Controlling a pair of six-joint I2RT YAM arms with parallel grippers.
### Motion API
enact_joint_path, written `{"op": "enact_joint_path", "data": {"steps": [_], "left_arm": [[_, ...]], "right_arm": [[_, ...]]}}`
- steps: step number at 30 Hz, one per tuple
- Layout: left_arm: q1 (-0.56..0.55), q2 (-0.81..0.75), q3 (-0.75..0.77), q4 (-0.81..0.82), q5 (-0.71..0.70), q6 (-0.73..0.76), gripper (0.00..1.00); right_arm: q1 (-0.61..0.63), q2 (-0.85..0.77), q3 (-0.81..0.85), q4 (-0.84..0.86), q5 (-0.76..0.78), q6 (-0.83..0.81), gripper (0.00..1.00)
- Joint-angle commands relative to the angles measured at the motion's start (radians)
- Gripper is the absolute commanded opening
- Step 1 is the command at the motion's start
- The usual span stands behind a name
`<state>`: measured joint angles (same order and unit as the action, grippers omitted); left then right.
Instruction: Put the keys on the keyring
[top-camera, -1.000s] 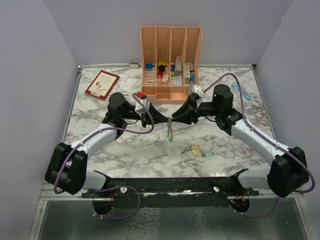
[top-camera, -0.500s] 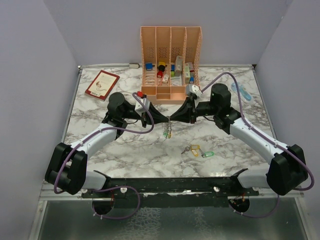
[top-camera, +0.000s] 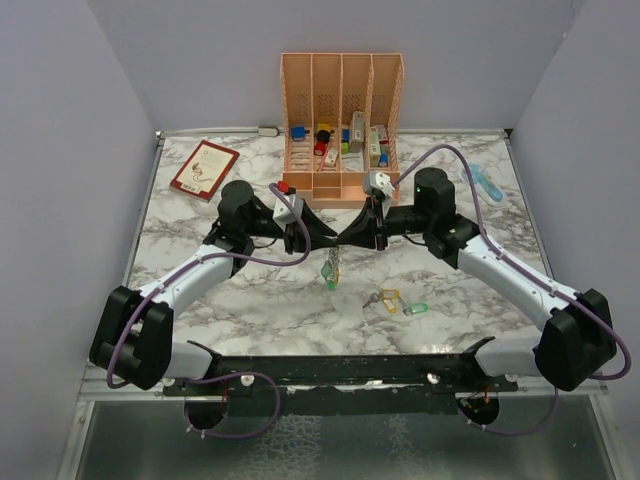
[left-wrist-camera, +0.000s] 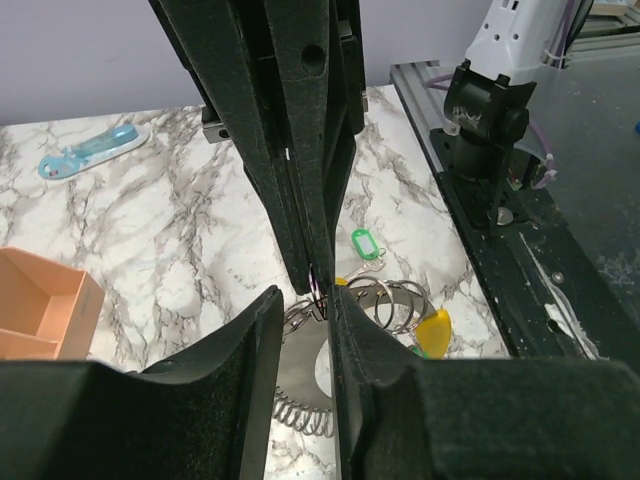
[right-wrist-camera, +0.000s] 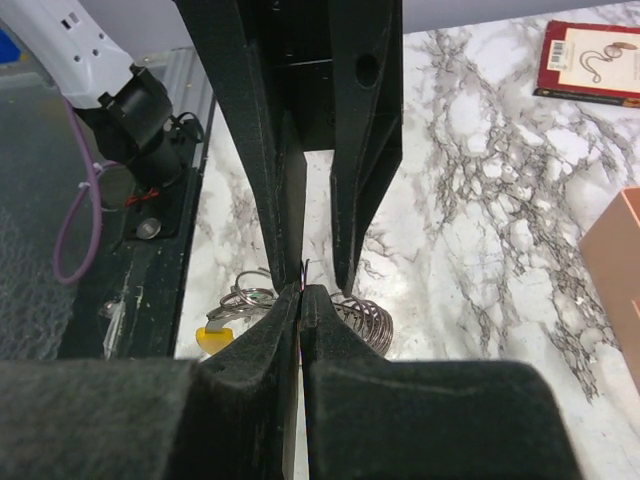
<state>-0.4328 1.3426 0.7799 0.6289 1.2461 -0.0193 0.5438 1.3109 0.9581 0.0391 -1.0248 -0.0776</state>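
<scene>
Why held so: I have the keyring (left-wrist-camera: 398, 300) lifted between my two hands, off the tabletop (top-camera: 300, 312). I judge this lets its wire take another key.
Right hand (right-wrist-camera: 301, 290): pressed together, pinching the keyring's thin wire at the tips.
Left hand (left-wrist-camera: 306, 300): fingers slightly spread either side of that wire, gripping nothing I can see.
Hanging keys (top-camera: 328, 277): dangling just below both hands.
Loose keys (top-camera: 398, 301): on the tabletop, below my right hand.

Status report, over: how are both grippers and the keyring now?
Left gripper open, right gripper shut on the keyring. Hanging keys dangle below it. Loose keys on table; nothing seen in the way.
</scene>
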Motion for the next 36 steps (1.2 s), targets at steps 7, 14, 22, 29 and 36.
{"op": "enact_joint_path", "data": {"steps": [7,14,22,29,36], "left_arm": [[-0.005,-0.019,0.042,-0.098,-0.048,0.088,0.11],[-0.006,-0.015,0.052,-0.14,-0.003,0.133,0.01],[-0.006,-0.018,0.064,-0.222,-0.016,0.199,0.0],[0.0,-0.032,0.03,-0.132,-0.082,0.118,0.0],[0.022,-0.037,-0.019,0.028,-0.119,0.023,0.0]], "right_arm": [[0.03,-0.043,0.045,-0.004,0.071,-0.021,0.02],[0.034,-0.035,0.063,-0.025,0.077,-0.032,0.02],[0.038,-0.041,0.091,-0.074,0.104,-0.056,0.02],[0.036,-0.078,0.116,-0.163,0.271,-0.066,0.29],[0.021,-0.164,0.13,-0.267,0.576,-0.039,0.41]]}}
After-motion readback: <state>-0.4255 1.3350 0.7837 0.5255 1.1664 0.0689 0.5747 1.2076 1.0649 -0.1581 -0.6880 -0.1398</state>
